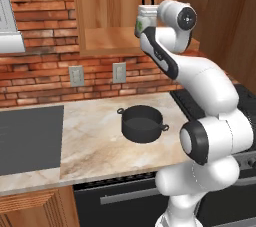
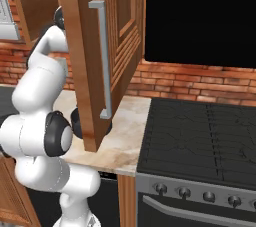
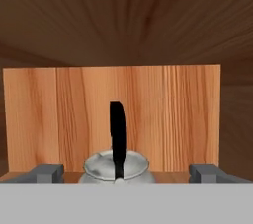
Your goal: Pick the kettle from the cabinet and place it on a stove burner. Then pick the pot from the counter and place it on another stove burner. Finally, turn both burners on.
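Black kettle handle (image 3: 117, 136) stands edge-on between the released claw (image 3: 126, 172) tips; misaligned closure risks tipping the kettle (image 3: 116, 168).

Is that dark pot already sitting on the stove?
No, the pot sits on the marble counter, left of the stove.

Kettle (image 3: 116, 166) on the shelf inside the cabinet (image 1: 107, 41), between the spread fingertips (image 3: 47, 172) of the pincer (image 3: 126, 173), pot (image 1: 142, 123) on the bench (image 1: 95, 141) below, cooktop (image 2: 200, 138) right of the bench.
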